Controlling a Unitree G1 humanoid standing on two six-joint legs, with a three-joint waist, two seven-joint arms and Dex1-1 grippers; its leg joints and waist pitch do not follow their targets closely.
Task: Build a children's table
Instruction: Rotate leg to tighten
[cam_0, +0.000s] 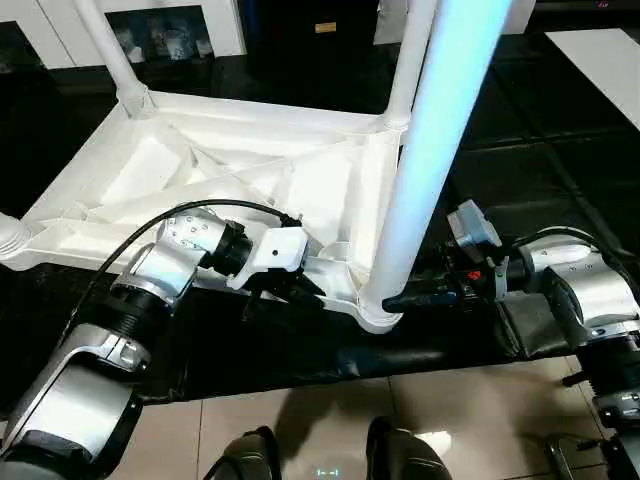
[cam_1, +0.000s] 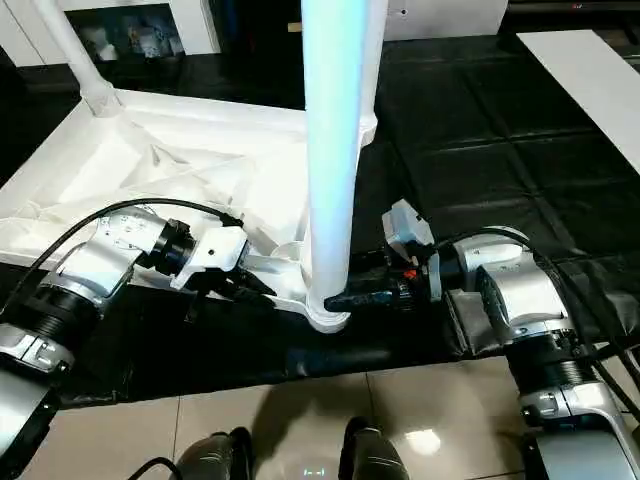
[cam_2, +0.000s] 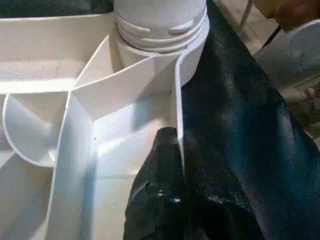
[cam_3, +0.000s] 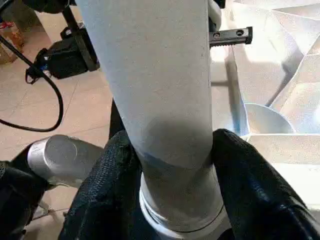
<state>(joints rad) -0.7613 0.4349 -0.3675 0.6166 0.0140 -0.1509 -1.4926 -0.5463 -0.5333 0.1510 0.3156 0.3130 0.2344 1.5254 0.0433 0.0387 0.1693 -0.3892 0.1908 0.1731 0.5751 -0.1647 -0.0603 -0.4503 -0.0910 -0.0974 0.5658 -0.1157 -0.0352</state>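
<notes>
**A:** Any brand, label or writing to read?

**B:** None legible on the white plastic or the arms. Biggest thing first: the black sheet-covered work surface (cam_0: 560, 130), and on it the table top (cam_0: 150, 175) lying upside down, ribbed underside up.

**A:** And the legs?

**B:** Three stand in corner sockets. The near leg (cam_0: 430, 150) rises from the near corner socket (cam_0: 375, 315) on the robot's right side — it runs up out of the picture. A far leg (cam_0: 112, 50) stands at the far left corner, and another far leg (cam_0: 412, 60) at the far right corner. At the near left edge a ribbed white stub (cam_0: 12, 238) shows; I cannot tell what it is.

**A:** Where is the right gripper (cam_3: 170, 165) relative to that near leg?

**B:** Low on it, just above the socket collar, coming in from the robot's right. Its black fingers (cam_3: 250, 180) sit one on each side of the leg, pressed against it — clamped around the leg.

**A:** The left gripper (cam_0: 290, 288)?

**B:** At the near rim of the top, just left of the same socket. In the left wrist view its fingers (cam_2: 160, 200) pinch the thin upright rim wall (cam_2: 178, 115) — one inside, one outside.
</notes>
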